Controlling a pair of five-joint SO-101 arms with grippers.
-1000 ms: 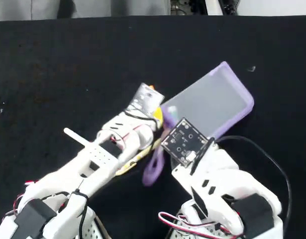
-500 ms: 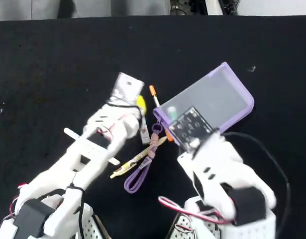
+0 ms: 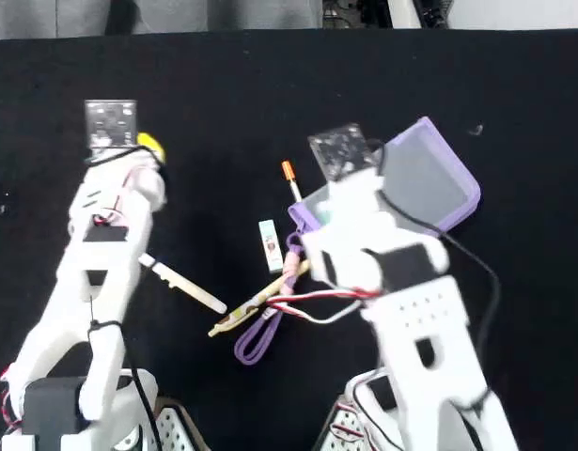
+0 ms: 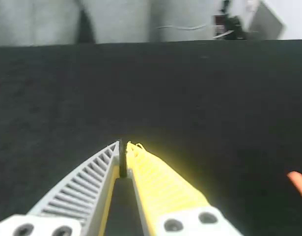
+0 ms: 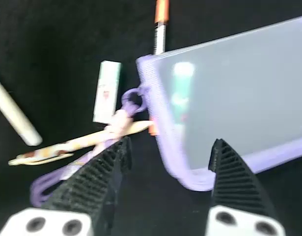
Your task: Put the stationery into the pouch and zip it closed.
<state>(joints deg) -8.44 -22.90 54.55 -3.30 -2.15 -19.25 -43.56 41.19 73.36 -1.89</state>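
Note:
A translucent purple pouch (image 3: 439, 174) lies right of centre; in the right wrist view the pouch (image 5: 234, 98) shows a green item (image 5: 182, 88) inside it. My right gripper (image 5: 169, 153) hangs open just above the pouch's near corner, holding nothing. Loose on the mat to the pouch's left lie an orange-capped pen (image 3: 289, 178), a small white eraser (image 3: 268, 243), a white stick (image 3: 181, 283) and a patterned pen (image 3: 257, 301) across the pouch's purple strap (image 3: 257, 341). My left gripper (image 3: 146, 147) sits far left, away from all of them; in its wrist view the gripper (image 4: 124, 147) is shut and empty.
The black mat (image 3: 213, 94) covers the whole table. Red and white cables (image 3: 312, 305) from the right arm trail over the mat beside the strap. An orange tip (image 4: 298, 183) shows at the edge of the left wrist view.
My left arm has swung away from the pouch to the far left. My right arm has reached forward over the pouch's near corner. The strap and patterned pen now lie uncovered.

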